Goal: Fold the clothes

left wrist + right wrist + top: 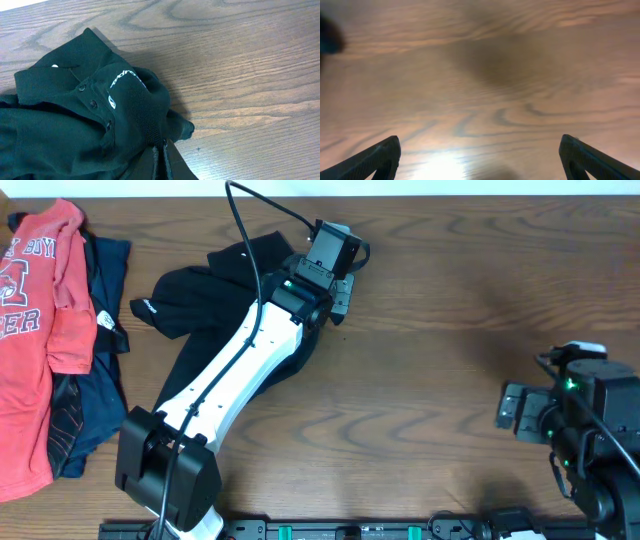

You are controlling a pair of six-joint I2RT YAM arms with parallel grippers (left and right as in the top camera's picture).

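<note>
Shirt (205,290), black, soft matte knit with ribbed collar, buttoned placket and small white logo prints, bunched in loose folds at far centre-left of wood-grain worktop (450,300), partly under the left arm. Long axis diagonal, near-left to far-right; collar and placket face up near the far-right end. Left hand (163,150) clenched on a fold at the shirt's edge. Orange-red lettered T-shirt (35,330) overlapping navy garment (100,350) at the left edge, apart from the shirt. Bare wood across the right half. Right hand (480,165) spread wide, grasping nothing, above bare worktop near the right edge.
</note>
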